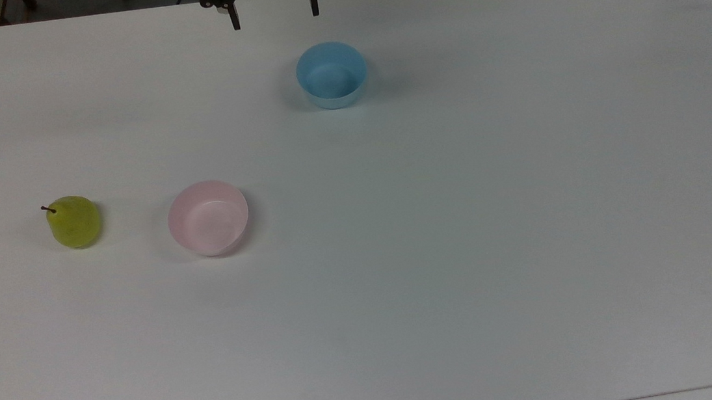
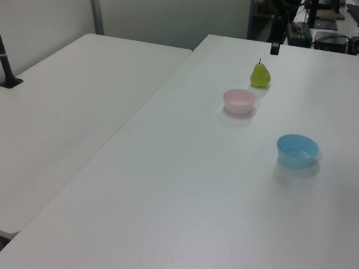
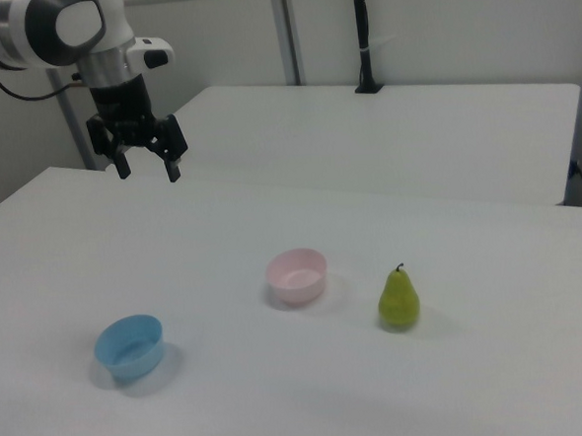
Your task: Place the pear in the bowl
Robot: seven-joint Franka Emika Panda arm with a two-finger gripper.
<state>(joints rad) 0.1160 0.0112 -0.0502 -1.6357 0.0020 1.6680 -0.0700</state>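
Up at the top view's far edge your gripper point(image 1: 275, 17) hangs wide open and empty, so head toward the top view's lower left for the upright pear point(image 1: 74, 221), just left of the pink bowl point(image 1: 208, 217).

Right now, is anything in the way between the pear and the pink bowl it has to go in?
No, nothing visible is. The pear stands upright on the white table, apart from the pink bowl, with bare tabletop between them. The blue bowl sits off to the side, nearer the open gripper.
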